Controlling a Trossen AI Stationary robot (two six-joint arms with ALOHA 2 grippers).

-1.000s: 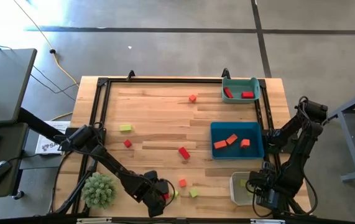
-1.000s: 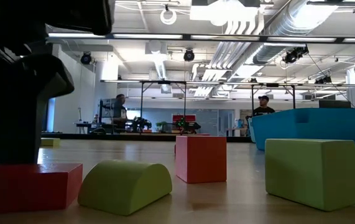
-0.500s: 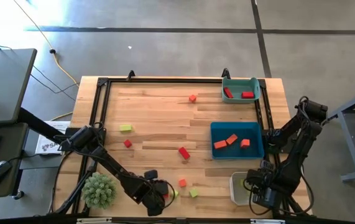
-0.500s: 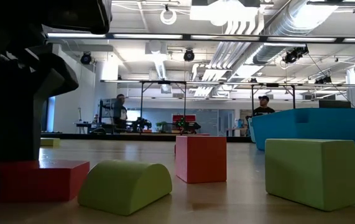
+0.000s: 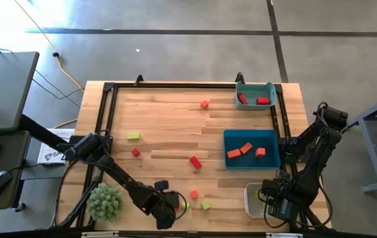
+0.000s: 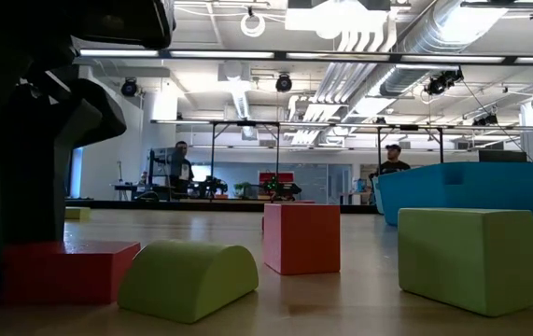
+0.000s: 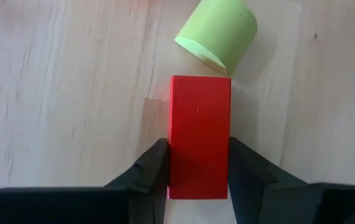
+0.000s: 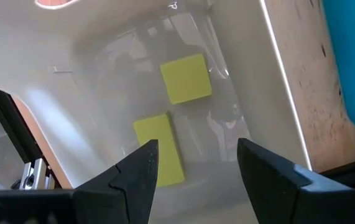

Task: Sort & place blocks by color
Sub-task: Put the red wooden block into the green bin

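Note:
My left gripper [image 7: 198,149] stands at the table's near edge, shut on a red bar block [image 7: 199,134] that lies flat on the wood. A yellow-green half-round block [image 7: 217,34] lies at the bar's far end, flat side down [image 6: 189,280]. My right gripper [image 8: 197,146] hangs open over the white bin [image 5: 254,198] at the near right, which holds two yellow-green blocks [image 8: 186,78]. Loose blocks lie across the table: orange [image 5: 204,104], yellow-green [image 5: 133,135], red [image 5: 195,162]. My left gripper pinches the red bar's two long sides [image 7: 174,155] between its two fingers, on the half away from the half-round block. The fingers come from above, pointing down, and lie across the bar. The bar rests flat on the table [image 6: 65,271].
A teal bin [image 5: 255,94] with red blocks stands at the far right, and a blue bin [image 5: 251,149] with orange blocks sits below it. A spiky green plant ball [image 5: 105,201] lies at the near left. An orange cube [image 5: 193,194] and a yellow-green block [image 5: 205,205] lie right of my left gripper.
My left gripper has shut on the red bar. In the low view the bar has slid a little along the table toward the half-round block. My right gripper has shifted a little to the left.

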